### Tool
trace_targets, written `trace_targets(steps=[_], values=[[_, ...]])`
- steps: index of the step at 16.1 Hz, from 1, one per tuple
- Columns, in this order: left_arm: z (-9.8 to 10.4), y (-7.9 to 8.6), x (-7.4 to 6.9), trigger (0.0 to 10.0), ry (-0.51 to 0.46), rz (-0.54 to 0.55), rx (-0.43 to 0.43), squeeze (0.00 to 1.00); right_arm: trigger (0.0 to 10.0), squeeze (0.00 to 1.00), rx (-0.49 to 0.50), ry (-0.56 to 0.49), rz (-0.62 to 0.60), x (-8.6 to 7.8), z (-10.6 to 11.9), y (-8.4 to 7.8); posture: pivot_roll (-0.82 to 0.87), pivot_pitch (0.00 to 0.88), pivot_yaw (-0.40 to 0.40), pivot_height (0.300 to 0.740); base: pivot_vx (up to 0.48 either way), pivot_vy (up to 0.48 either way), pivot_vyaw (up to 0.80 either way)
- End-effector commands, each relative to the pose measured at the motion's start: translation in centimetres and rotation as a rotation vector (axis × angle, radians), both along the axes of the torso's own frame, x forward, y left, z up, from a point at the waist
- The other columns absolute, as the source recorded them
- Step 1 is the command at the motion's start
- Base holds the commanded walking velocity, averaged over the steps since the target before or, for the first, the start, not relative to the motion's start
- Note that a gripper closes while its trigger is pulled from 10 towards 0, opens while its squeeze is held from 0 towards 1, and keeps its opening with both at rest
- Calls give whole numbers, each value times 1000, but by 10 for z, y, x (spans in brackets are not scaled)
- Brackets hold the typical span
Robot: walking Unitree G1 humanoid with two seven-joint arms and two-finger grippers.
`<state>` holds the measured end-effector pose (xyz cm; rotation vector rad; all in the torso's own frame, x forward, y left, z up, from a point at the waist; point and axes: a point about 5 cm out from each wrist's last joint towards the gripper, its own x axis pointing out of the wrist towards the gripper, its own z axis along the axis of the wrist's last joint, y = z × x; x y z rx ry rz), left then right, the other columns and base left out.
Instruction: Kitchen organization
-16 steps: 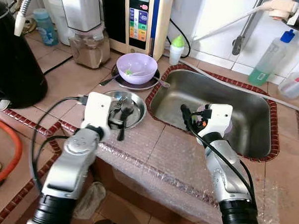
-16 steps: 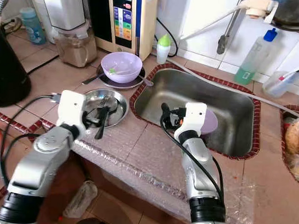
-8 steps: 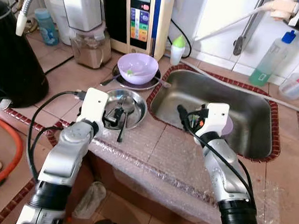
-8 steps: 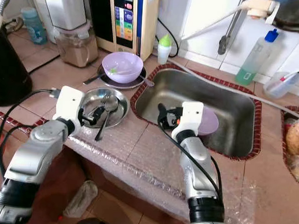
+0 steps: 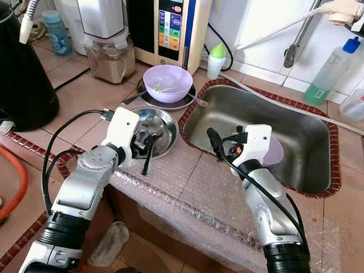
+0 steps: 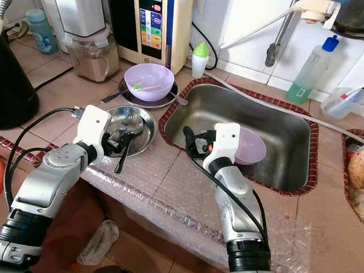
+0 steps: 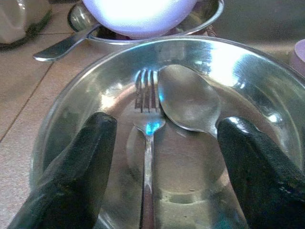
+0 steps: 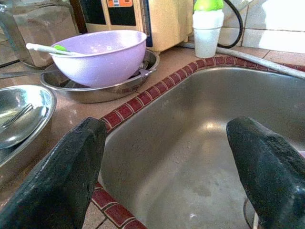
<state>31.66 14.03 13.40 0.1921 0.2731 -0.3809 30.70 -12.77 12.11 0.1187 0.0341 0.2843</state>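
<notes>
The right gripper has edged leftward at the sink; nothing is lifted yet, so sorting has barely begun.
Left gripper point(image 7: 157, 191), jaws apart, straddles the fork point(image 7: 147, 138) and spoon point(image 7: 188, 102) in the steel dish point(image 5: 169, 127), handles pointing near. Right gripper point(image 8: 164, 162), jaws apart and empty, hovers at the sink point(image 5: 302, 142) beside a purple bowl point(image 5: 274, 151).

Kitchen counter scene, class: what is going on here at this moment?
The robot stands at a tiled counter. Its left gripper, fingers open, hovers over a steel dish holding a fork and spoon. Its right gripper, also open, is poised at the sink, where a purple bowl sits. Nothing is grasped yet.
</notes>
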Motion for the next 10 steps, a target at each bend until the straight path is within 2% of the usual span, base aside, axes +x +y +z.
trace_targets(steps=[1, 10], values=[[-3, -2, 0, 0, 33, -23, 7, 0, 10000, 0, 6, -10, 2, 0, 4, 0, 41, 0, 1, 740, 0, 0, 0], [-3, -1, -3, 0, 61, -52, 7, 0, 10000, 0, 5, -9, 3, 2, 5, 0, 43, 0, -1, 740, 0, 0, 0]])
